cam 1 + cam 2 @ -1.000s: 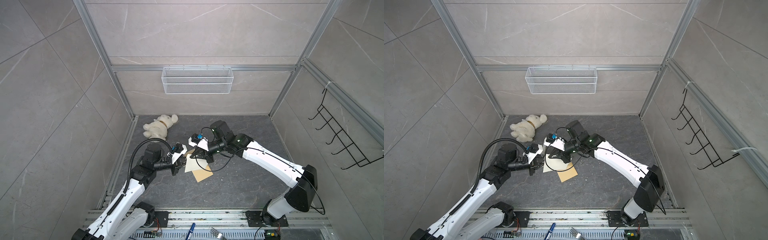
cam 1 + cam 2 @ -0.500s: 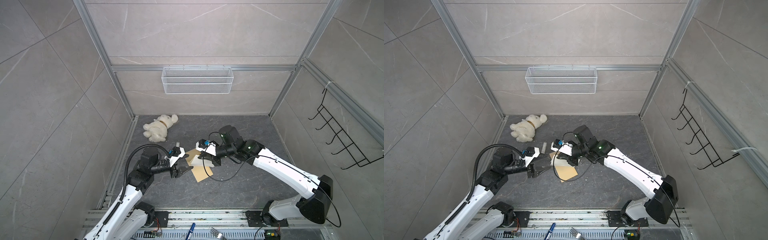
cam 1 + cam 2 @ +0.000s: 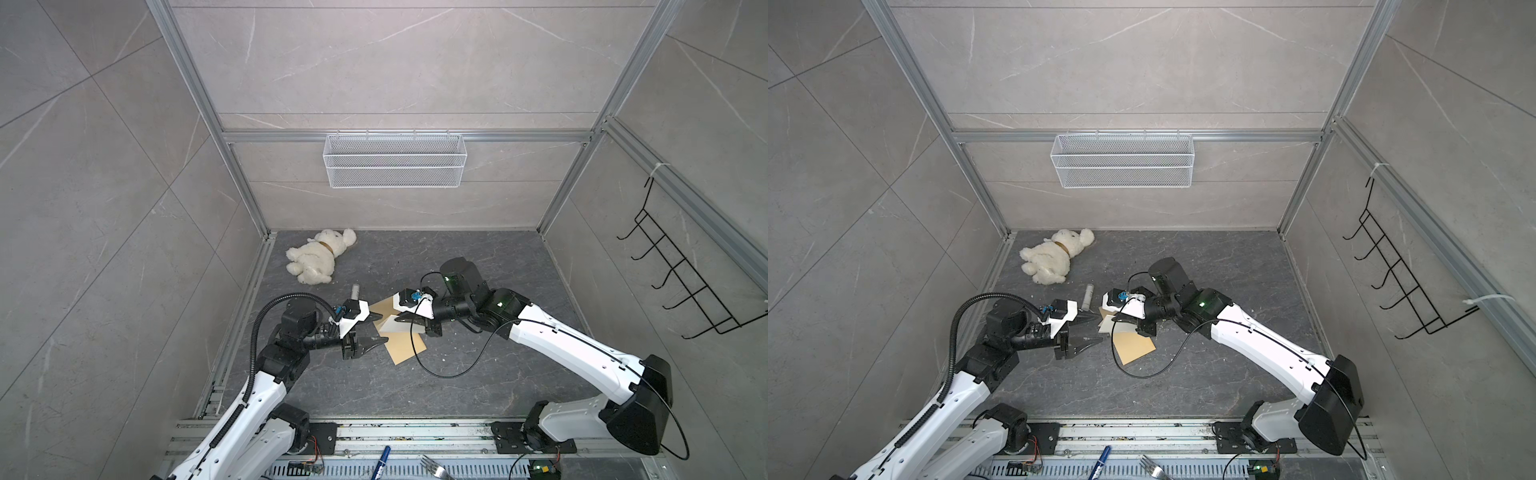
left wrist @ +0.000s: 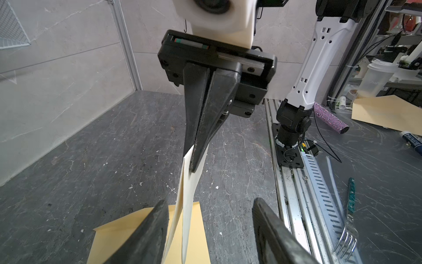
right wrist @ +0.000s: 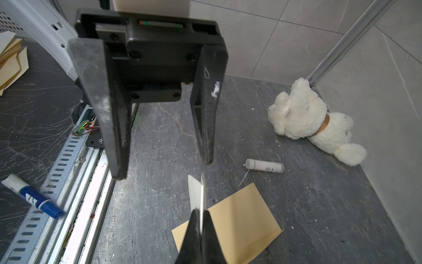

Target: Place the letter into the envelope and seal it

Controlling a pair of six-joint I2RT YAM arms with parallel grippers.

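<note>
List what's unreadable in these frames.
Folded cream paper letter: any print, edge-on in both wrist views, tiny in top views.
Flat yellow-tan paper envelope: flap and opening, cut by the frame edge in wrist views, under the letter in top views.
White cylindrical tube: label too small, right wrist view.

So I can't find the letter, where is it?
In both top views the letter is mid-floor, pinched in the right gripper's fingers above the envelope, the open left gripper just left of it.

Slate floor (image 3: pixel 457 257) — envelope (image 3: pixel 399 350), teddy (image 3: pixel 318 259), perhaps glue stick (image 3: pixel 355 291)
</note>
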